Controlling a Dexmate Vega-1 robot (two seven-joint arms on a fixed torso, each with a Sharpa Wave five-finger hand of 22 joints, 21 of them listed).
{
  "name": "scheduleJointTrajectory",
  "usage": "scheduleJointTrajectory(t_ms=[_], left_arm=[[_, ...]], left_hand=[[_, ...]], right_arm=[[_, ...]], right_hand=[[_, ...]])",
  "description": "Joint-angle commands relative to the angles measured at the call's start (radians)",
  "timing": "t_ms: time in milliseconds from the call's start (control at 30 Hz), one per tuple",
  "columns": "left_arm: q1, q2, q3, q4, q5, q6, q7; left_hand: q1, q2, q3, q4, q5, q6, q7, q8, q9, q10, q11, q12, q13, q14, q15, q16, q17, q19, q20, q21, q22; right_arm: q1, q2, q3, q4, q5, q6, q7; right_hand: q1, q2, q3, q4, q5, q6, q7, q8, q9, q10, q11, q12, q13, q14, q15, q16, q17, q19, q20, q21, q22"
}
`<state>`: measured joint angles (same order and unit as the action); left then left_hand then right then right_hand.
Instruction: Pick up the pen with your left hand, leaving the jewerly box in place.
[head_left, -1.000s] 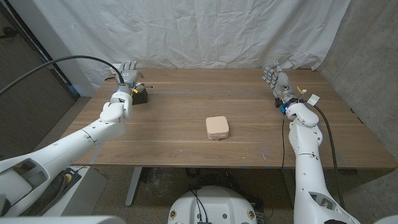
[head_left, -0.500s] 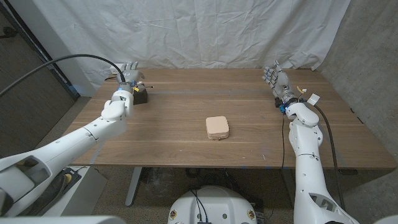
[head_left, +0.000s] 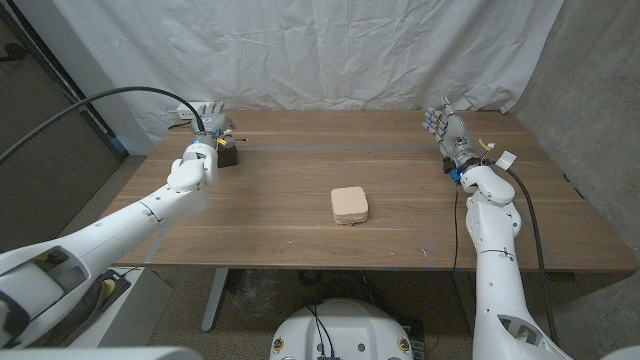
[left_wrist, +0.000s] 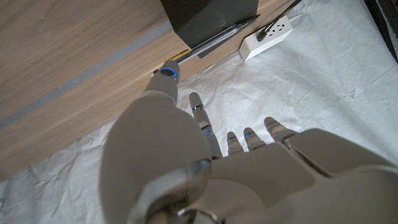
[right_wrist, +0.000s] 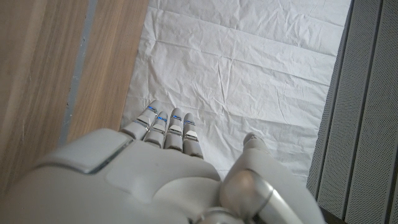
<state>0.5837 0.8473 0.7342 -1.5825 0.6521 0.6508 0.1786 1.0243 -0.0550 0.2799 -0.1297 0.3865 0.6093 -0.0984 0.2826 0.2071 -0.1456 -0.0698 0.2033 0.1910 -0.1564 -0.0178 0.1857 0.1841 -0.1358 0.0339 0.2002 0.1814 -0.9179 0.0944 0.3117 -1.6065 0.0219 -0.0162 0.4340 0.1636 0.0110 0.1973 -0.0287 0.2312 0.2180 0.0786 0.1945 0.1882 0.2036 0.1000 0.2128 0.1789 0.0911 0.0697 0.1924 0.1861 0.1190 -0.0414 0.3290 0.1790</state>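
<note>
Pen (left_wrist: 214, 41) lies at the far left corner of the table (head_left: 300, 170), resting on a dark holder block (head_left: 226, 154) right at the table's edge, and in my left wrist view its grey barrel and yellow end poke out from under that block; my left hand (head_left: 204, 132) has sunk slightly over the last second, staying over the block, so I judge the reach is nearly finished and the grasp itself is not yet made; the fingers (left_wrist: 199, 115) are spread apart and hold nothing, with one fingertip just beside the pen's yellow end, though I cannot tell whether it touches; what this means for me is that the next input should be a closing of the fingers around the barrel, and a careful one, since the pen sits against the block and close to the table's rim, where a nudge might roll it off; my right hand (head_left: 443, 128) has not moved, standing at the far right of the table with its fingers open and empty; counting what is on the table: one pen, one dark block, one jewelry box (head_left: 349, 205); the box is beige, lid down, near the table's middle and well apart from both hands, so leaving it in place looks easy; behind the table's edge I also see one white power strip (left_wrist: 266, 35) on the cloth
</note>
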Motion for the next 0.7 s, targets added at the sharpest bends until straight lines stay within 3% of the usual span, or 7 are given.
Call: scheduleJointTrajectory(t_ms=[33,467,700], left_arm=[[-0.017,-0.024,0.011,0.037,-0.025,-0.008,0.014],[-0.023,-0.031,0.015,0.047,-0.040,-0.014,0.035],[-0.026,-0.049,0.009,0.090,-0.068,-0.034,0.069]], left_hand=[[0.013,-0.002,-0.003,0.001,-0.001,0.012,-0.004,0.003,0.005,0.001,-0.006,0.002,0.000,-0.009,0.000,0.002,0.001,0.001,0.009,0.008,0.003],[0.016,0.002,-0.008,0.004,-0.003,0.015,-0.004,0.002,0.006,0.008,-0.008,0.005,0.000,-0.006,-0.001,0.004,0.002,0.002,0.015,0.008,0.003],[0.017,0.002,-0.011,0.005,-0.004,0.020,-0.006,0.004,0.006,0.012,-0.011,0.005,0.000,-0.003,-0.001,0.005,0.002,0.002,0.014,0.007,0.003]], right_arm=[[-0.016,0.007,-0.003,-0.023,-0.004,-0.007,-0.007],[-0.035,0.013,0.001,-0.039,0.001,-0.001,-0.010],[-0.042,0.015,-0.002,-0.052,-0.004,-0.010,-0.016]], right_hand=[[0.003,-0.007,-0.004,0.002,-0.004,0.006,-0.006,0.003,0.002,0.008,0.002,-0.002,0.005,0.007,0.000,0.000,0.003,0.009,0.003,-0.002,0.004],[0.002,-0.007,-0.005,0.001,-0.004,0.007,-0.005,0.003,0.002,0.007,0.001,-0.003,0.005,0.007,0.000,0.000,0.003,0.010,0.004,-0.005,0.004],[0.002,-0.007,-0.005,0.001,-0.004,0.007,-0.005,0.003,0.002,0.007,0.001,-0.003,0.005,0.008,0.000,0.000,0.003,0.011,0.003,-0.007,0.004]])
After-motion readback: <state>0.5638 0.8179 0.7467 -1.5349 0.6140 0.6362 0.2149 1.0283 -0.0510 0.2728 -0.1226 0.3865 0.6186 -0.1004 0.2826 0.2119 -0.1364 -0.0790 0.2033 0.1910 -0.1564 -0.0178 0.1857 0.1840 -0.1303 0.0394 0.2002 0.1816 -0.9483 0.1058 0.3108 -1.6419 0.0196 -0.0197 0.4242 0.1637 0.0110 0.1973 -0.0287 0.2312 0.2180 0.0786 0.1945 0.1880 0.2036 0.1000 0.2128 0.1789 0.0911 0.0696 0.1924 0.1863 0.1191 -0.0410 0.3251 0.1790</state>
